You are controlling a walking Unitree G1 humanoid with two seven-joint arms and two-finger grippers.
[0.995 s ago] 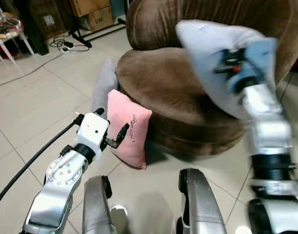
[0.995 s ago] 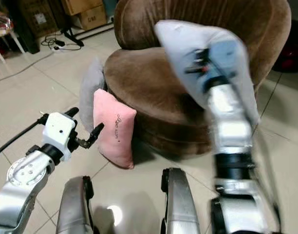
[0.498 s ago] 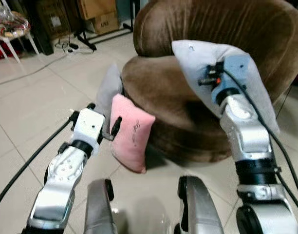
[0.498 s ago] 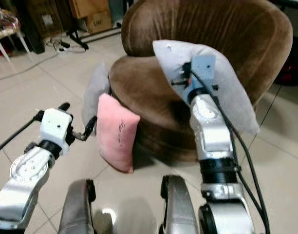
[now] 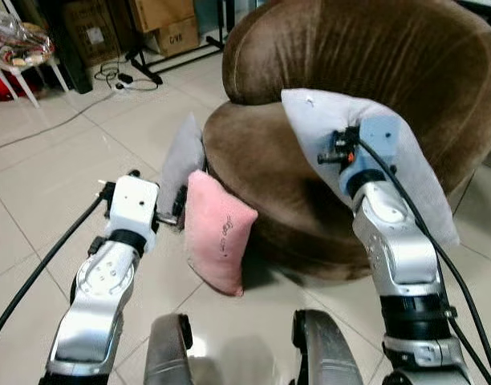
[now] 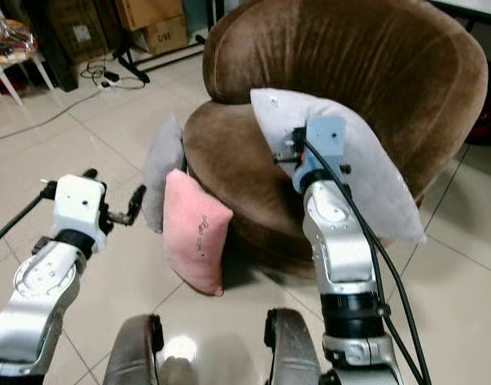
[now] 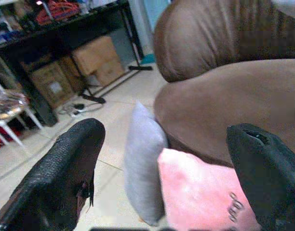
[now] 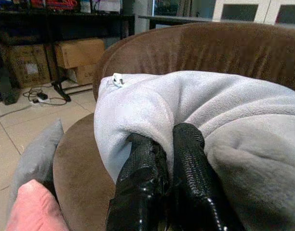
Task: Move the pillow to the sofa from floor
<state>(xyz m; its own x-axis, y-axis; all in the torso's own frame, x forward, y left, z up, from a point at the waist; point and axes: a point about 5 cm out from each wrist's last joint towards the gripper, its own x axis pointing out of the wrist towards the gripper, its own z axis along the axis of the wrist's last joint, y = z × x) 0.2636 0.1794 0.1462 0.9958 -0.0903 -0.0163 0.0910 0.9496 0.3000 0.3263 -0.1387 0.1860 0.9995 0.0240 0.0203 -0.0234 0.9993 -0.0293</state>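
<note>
Right end effector (image 8: 162,192) is clamped on a fold of the grey pillow (image 6: 366,172), holding it above the sofa (image 6: 229,160) seat for placement. Left end effector (image 7: 162,159), fingers apart, faces the pink pillow (image 5: 219,233) leaning against the sofa's near left side.

Right tool (image 6: 298,154) holds grey pillow (image 6: 366,172) over sofa (image 6: 374,72) (brown).

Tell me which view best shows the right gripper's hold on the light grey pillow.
The right wrist view: the right gripper pinches a fold of the light grey pillow between its shut fingers. The two eye views show that pillow held above the brown sofa seat, with the wrist hiding the pinch.
</note>
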